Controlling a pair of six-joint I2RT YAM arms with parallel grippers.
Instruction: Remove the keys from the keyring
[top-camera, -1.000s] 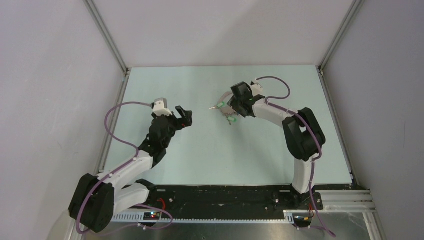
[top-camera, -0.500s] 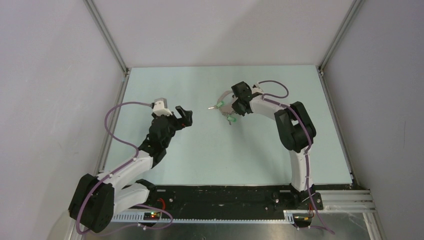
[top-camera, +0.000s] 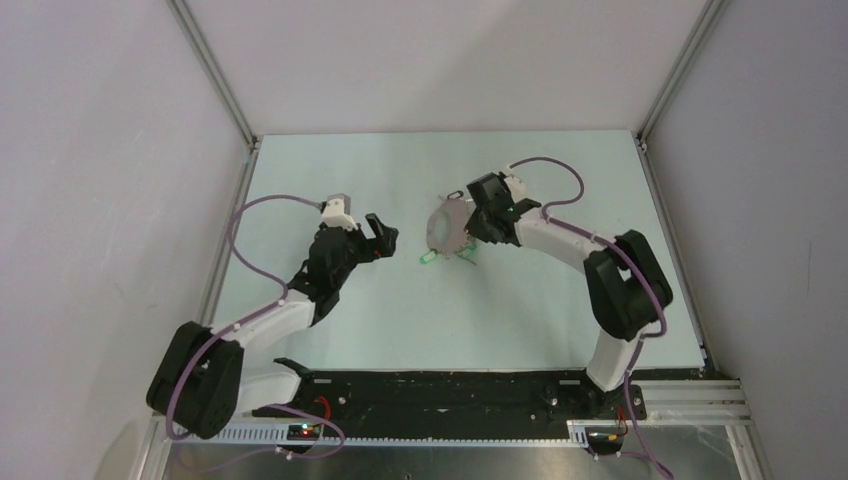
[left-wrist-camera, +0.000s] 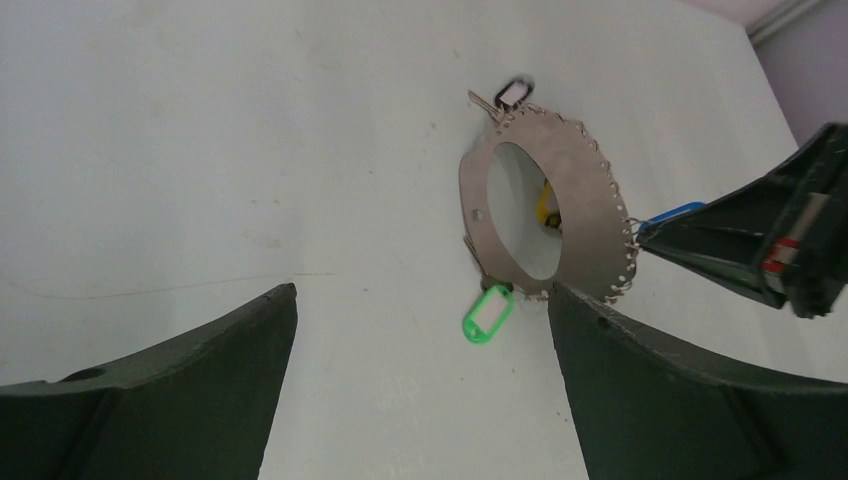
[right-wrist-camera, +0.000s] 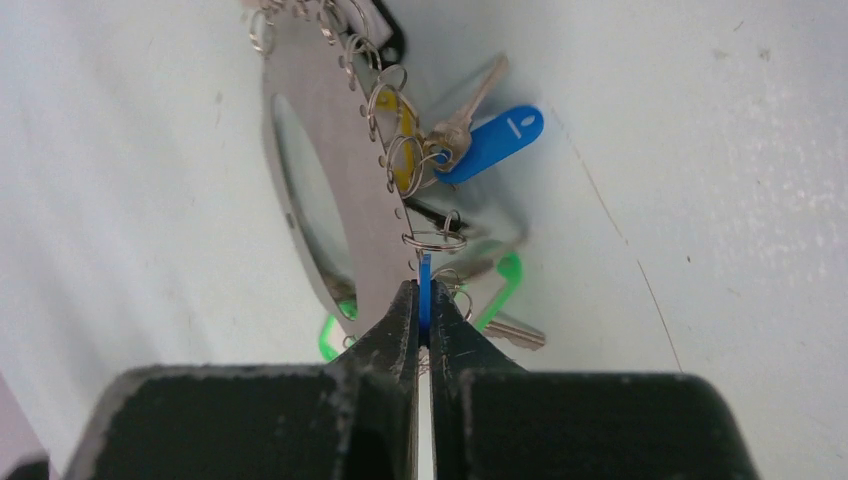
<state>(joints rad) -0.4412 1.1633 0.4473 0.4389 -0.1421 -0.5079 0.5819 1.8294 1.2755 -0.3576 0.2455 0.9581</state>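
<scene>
The keyring (right-wrist-camera: 340, 150), a flat grey band with small wire loops along its outer edge, sits right at the tips of our right gripper (right-wrist-camera: 420, 312). It is tilted up from the bench (left-wrist-camera: 200, 150), and we cannot tell whether its low edge touches. The keys (right-wrist-camera: 475, 95) hang from those loops just beyond the tips. The right gripper is pinched fully together on a thin blue tag (right-wrist-camera: 425, 275), not on the band itself. Our left gripper (left-wrist-camera: 421, 290) faces the band from the other side, spread wide with nothing in it, and a green tag (left-wrist-camera: 487, 315) dangles just ahead of it.

We judge the step in hand to be freeing the blue-tagged key. To do it well, we should bring the left gripper in to clamp bare band away from the loops. Then we pull the tag steadily outward without twisting, so the thin tag does not slip.
</scene>
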